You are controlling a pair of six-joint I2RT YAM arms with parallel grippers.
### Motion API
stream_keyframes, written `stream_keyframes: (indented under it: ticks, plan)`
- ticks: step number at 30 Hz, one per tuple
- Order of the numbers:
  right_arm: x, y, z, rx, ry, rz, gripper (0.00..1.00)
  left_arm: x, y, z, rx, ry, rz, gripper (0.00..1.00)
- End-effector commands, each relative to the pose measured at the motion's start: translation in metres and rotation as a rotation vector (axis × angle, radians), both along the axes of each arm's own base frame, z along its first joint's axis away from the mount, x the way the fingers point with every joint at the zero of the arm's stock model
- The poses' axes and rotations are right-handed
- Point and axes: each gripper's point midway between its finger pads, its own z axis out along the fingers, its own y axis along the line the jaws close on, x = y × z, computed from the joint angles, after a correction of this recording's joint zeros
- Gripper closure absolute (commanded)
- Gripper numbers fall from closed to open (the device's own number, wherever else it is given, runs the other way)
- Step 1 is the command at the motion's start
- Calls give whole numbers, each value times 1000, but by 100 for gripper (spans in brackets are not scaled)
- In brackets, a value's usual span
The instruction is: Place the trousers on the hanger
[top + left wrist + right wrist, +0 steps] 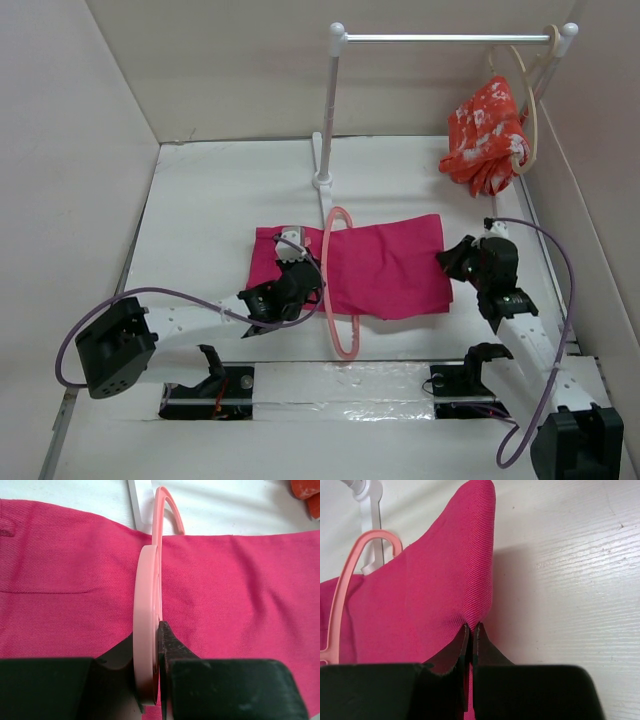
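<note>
The magenta-pink trousers (385, 265) lie folded flat on the white table, passing through the light-pink hanger (337, 290), which stands on edge across them with a rounded end toward the back. My left gripper (290, 283) is shut on the hanger's rim (146, 630) over the trousers (70, 595). My right gripper (455, 262) is shut on the right edge of the trousers (445, 580), lifting that edge slightly; the hanger (342, 585) shows at the left of the right wrist view.
A white clothes rail (440, 38) on a white stand (326, 140) crosses the back. A beige hanger (530, 110) with a red-orange patterned garment (488, 135) hangs at its right end. Walls close in left, back and right.
</note>
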Motion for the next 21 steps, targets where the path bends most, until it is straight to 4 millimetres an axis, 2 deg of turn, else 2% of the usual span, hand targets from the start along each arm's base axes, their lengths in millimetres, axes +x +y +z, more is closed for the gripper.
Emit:
stream_keyframes:
  ticks: [1,4,7,9,10,12,13,14,15,17,18,20,21]
  plan:
    - [13,1,17,4,-79,15,100,3,17,11,103,-33,29,100]
    - [10,2,-1,7,-40,23,100,5,6,32,48,-60,-2,100]
    - [12,2,-4,7,-45,21,100,7,-4,51,8,-82,-23,100]
    - [12,3,-3,4,-44,26,90,7,-11,62,-27,-92,-45,100]
    - [13,3,4,5,-64,31,81,5,-16,67,-38,-99,-59,100]
    - [11,10,17,-14,-81,67,29,8,-18,82,-58,-125,-57,100]
    - [13,14,27,-19,-105,85,29,9,-18,87,-59,-134,-54,100]
    - [10,16,30,-30,-95,90,22,9,-21,92,-59,-144,-58,100]
    - [7,30,36,-35,-106,135,22,10,-24,104,-65,-160,-62,100]
    - [2,49,55,-14,-147,184,21,12,-26,115,-72,-174,-64,100]
    - [-9,77,61,39,-155,259,21,11,-30,125,-88,-187,-71,100]
    - [-18,107,77,107,-205,312,21,7,-36,135,-100,-205,-80,100]
    - [-25,124,77,173,-200,332,21,3,-42,146,-118,-221,-93,100]
